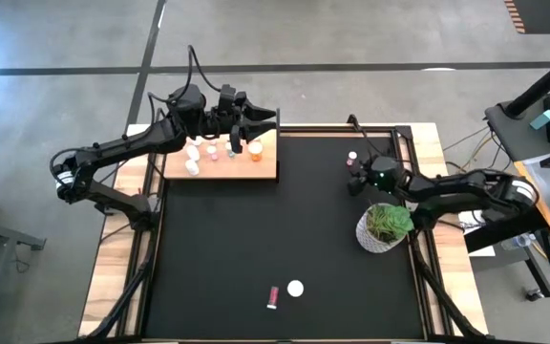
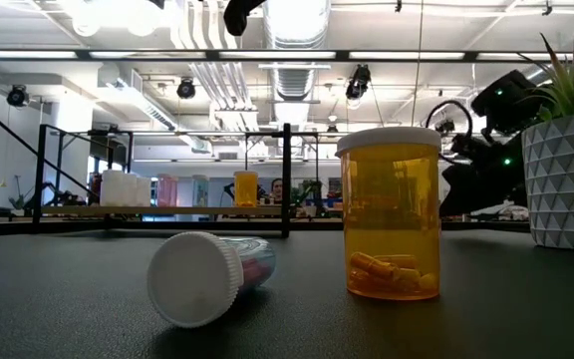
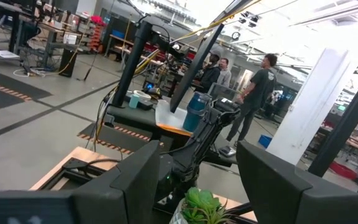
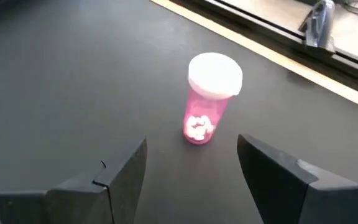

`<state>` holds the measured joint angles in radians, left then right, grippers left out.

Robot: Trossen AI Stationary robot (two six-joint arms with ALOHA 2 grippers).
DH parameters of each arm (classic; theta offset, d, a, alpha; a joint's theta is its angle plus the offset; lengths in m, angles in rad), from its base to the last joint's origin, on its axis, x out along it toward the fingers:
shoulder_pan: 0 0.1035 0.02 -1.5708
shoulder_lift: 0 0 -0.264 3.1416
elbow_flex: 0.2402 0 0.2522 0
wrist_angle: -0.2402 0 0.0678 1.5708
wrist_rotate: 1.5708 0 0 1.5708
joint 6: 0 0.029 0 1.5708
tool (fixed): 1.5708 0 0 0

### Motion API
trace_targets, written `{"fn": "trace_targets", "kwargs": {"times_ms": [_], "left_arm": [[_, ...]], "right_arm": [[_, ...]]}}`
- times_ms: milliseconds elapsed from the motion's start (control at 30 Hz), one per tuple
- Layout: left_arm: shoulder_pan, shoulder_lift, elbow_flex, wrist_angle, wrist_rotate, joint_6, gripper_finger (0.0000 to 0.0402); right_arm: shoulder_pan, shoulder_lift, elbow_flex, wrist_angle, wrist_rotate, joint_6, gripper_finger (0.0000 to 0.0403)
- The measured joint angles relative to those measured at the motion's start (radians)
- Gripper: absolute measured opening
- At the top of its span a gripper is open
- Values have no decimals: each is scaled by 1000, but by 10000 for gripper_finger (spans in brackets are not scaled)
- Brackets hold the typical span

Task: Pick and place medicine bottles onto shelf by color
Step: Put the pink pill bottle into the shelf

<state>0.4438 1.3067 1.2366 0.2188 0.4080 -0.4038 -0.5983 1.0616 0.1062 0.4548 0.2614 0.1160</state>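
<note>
Honestly the only thing you need to care about here is that pink bottle (image 4: 209, 102) standing upright on the black mat (image 1: 285, 220) at the far right, just ahead of your right gripper (image 4: 191, 171). From the right wrist view it sits pretty much centred past the two fingers, which are spread wider than the bottle with nothing between them, so I'd say a straight push forward lines it up. Its long axis is vertical, cap up. The left gripper (image 1: 267, 118) is way off at the far left, hanging over the shelf (image 1: 265, 164) where several bottles already stand, fingers apart and empty, so the right arm is clearly the nearer one.
</note>
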Motion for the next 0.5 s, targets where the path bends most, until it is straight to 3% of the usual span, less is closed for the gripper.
{"fn": "trace_targets", "kwargs": {"times_ms": [167, 500], "left_arm": [[0, 0, 0, 0, 0, -1, 197], [1, 0, 0, 0, 0, 1, 197]], "right_arm": [[-2, 64, 5, 11, 75, 40, 240], [-1, 140, 5, 169, 27, 56, 263]]}}
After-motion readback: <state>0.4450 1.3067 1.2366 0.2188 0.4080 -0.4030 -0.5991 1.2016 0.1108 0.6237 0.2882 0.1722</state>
